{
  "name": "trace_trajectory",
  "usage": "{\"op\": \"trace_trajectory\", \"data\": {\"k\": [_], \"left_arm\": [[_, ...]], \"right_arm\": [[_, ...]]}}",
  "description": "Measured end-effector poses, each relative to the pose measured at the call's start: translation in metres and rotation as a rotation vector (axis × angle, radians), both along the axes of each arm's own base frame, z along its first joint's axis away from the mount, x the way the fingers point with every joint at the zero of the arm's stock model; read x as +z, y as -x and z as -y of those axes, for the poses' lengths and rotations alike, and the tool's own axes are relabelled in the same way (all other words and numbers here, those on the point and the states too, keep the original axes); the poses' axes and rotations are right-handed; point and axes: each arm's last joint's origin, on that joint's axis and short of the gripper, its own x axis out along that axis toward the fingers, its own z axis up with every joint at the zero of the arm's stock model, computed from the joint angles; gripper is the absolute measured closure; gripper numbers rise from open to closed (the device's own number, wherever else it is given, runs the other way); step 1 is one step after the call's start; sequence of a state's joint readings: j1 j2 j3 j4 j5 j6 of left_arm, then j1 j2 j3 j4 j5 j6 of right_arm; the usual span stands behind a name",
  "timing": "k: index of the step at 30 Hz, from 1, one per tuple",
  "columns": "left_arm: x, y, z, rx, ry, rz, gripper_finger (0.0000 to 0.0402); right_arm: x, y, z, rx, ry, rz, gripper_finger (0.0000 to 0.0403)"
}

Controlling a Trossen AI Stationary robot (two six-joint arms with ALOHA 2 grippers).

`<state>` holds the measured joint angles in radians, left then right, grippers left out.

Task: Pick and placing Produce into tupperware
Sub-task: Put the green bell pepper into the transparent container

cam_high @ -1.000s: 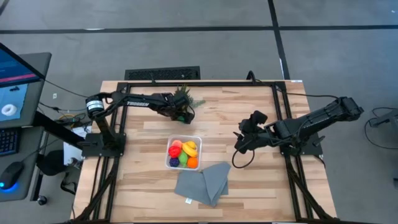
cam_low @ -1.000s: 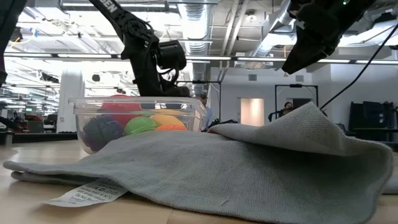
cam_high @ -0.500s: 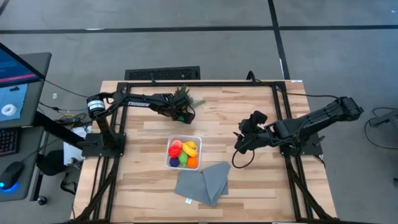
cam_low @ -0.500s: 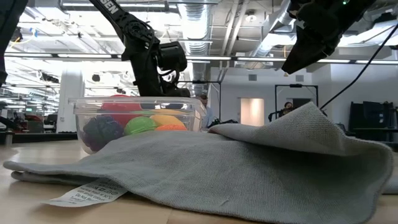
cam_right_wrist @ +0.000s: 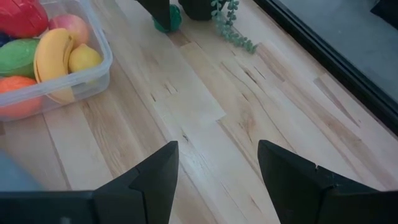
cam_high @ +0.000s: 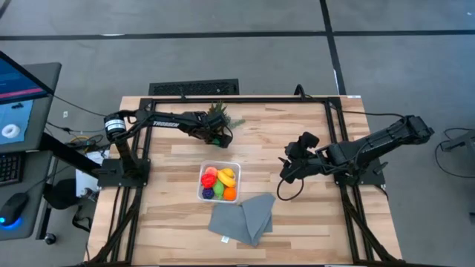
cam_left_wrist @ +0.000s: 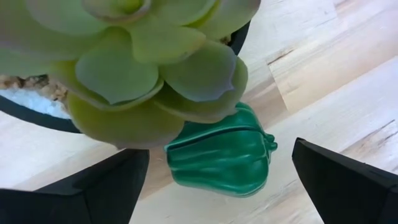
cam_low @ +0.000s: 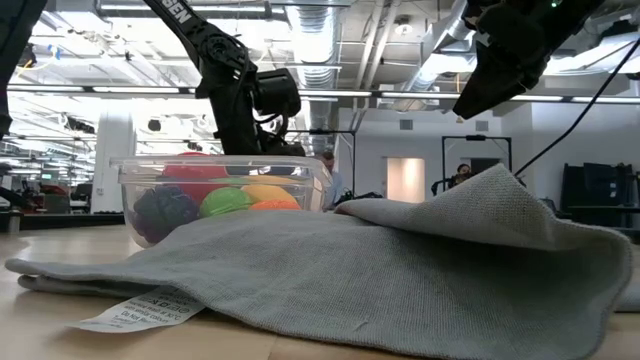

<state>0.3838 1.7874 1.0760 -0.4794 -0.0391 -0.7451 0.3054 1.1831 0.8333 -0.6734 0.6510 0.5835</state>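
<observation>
A dark green toy pepper (cam_left_wrist: 219, 154) lies on its side on the wood table, right beside the plant's black pot and partly under its leaves. My left gripper (cam_left_wrist: 217, 160) slants down over it, open, one finger on each side with a gap to the pepper. In the high view this gripper (cam_high: 215, 138) is at the far middle of the table. The clear tupperware (cam_high: 237, 182) near the table's middle holds several produce pieces (cam_high: 220, 183): red, banana, lime green, purple, orange. My right gripper (cam_high: 284, 172) hangs open above the table to its right, holding nothing.
A potted succulent (cam_high: 219, 115) stands at the far edge, its leaves (cam_left_wrist: 143, 74) overhanging the pepper. A folded grey cloth (cam_high: 241, 219) lies just in front of the tupperware. Bare wood shows between the tupperware and my right gripper (cam_right_wrist: 217, 155).
</observation>
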Motion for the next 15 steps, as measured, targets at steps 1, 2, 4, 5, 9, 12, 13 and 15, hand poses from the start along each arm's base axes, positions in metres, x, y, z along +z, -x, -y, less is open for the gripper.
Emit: {"op": "trace_trajectory", "data": {"k": [1, 2, 4, 5, 9, 12, 13, 15], "left_arm": [[0.0, -0.0001, 0.0002, -0.001, 0.0, 0.0, 0.002], [0.0, 0.0, 0.0002, -0.001, 0.0, 0.0, 0.0021], [0.0, 0.0, 0.0002, -0.005, -0.002, -0.002, 0.0024], [0.0, 0.0, 0.0002, -0.006, -0.002, -0.002, 0.0025], [-0.0003, 0.0004, 0.0009, -0.008, 0.0, -0.009, 0.0033], [-0.0003, 0.0004, 0.0013, -0.01, 0.001, -0.011, 0.004], [-0.0004, 0.0004, 0.0015, -0.011, 0.001, -0.011, 0.0043], [-0.0003, 0.0003, 0.0016, -0.012, 0.001, -0.011, 0.0049]], "right_arm": [[0.0, 0.0, 0.0, 0.0, 0.0, 0.0, 0.0158], [0.0, 0.0, 0.0, 0.0, 0.0, 0.0, 0.0158], [0.0, 0.0, 0.0, 0.0, 0.0, 0.0, 0.0158], [0.0, 0.0, 0.0, 0.0, 0.0, 0.0, 0.0158], [0.0001, -0.0001, 0.0, 0.0, 0.0, 0.001, 0.0158], [0.0001, 0.0, 0.0, 0.0, 0.0, 0.001, 0.0158], [0.0, 0.0, 0.0, 0.0, 0.0, 0.0, 0.0158], [0.0, 0.0, 0.0, 0.0, 0.0, 0.0, 0.0158]]}}
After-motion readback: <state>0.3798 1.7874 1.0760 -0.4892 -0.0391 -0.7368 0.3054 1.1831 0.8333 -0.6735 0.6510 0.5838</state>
